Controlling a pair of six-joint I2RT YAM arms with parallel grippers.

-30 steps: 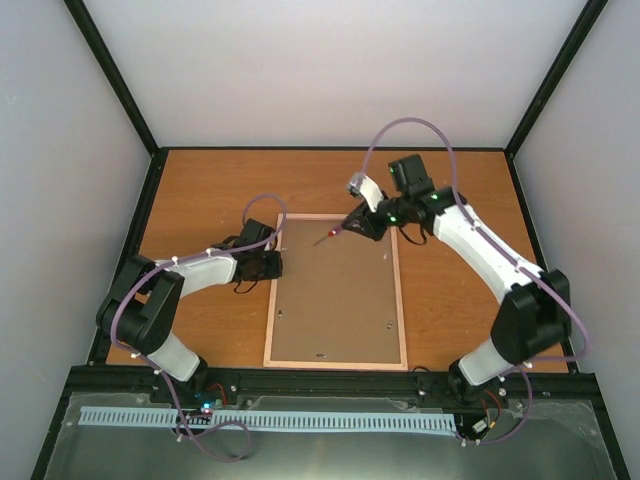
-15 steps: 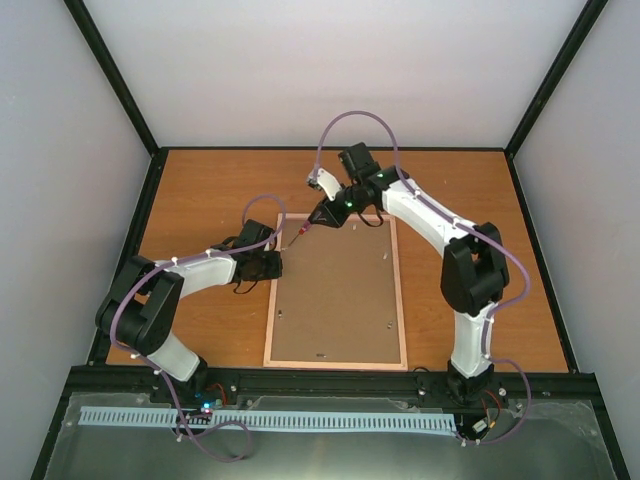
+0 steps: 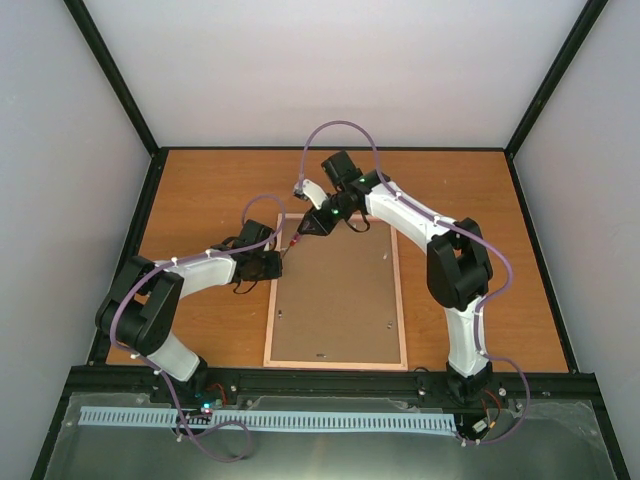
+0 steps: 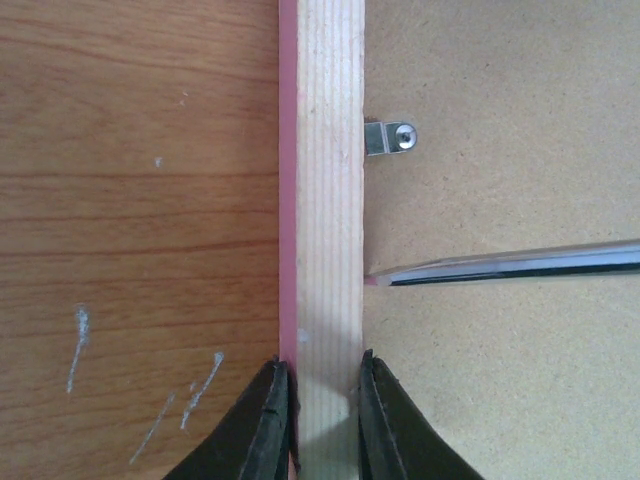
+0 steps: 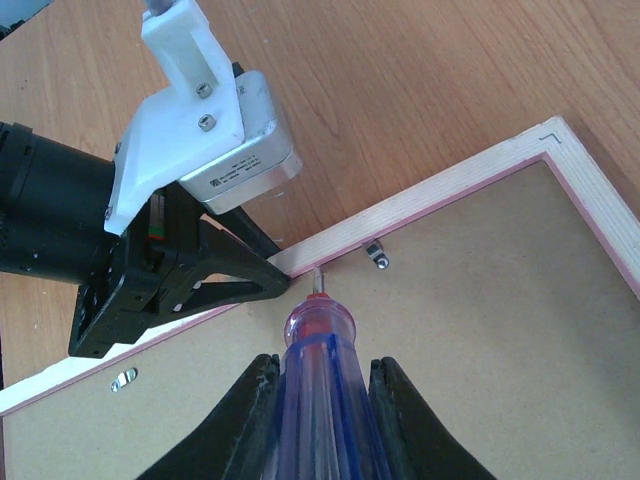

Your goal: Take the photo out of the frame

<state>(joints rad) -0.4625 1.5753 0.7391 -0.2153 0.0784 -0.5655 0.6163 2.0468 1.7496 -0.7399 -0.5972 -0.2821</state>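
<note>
The frame [image 3: 340,300] lies face down on the table, brown hardboard back up, with pale wood edging and a pink outer rim. The photo is hidden under the panel. My left gripper [image 3: 274,264] is shut on the frame's left rail [image 4: 330,200] near the far corner; its fingers [image 4: 272,420] clamp the rail from both sides. My right gripper [image 3: 308,228] is shut on a screwdriver [image 5: 325,400] with a clear blue and red handle. Its metal tip [image 4: 375,281] touches the seam between rail and hardboard, just beyond the left gripper [image 5: 190,270].
A small metal retaining clip [image 4: 390,138] sits on the hardboard by the left rail, beyond the screwdriver tip. Other clips [image 3: 388,323] dot the panel's edges. Orange wooden table [image 3: 200,200] surrounds the frame, with black posts and white walls around it.
My right arm has swung left across the frame's far end, carrying the screwdriver tip from the top middle to the left rail beside the left gripper. The left arm has not moved.
</note>
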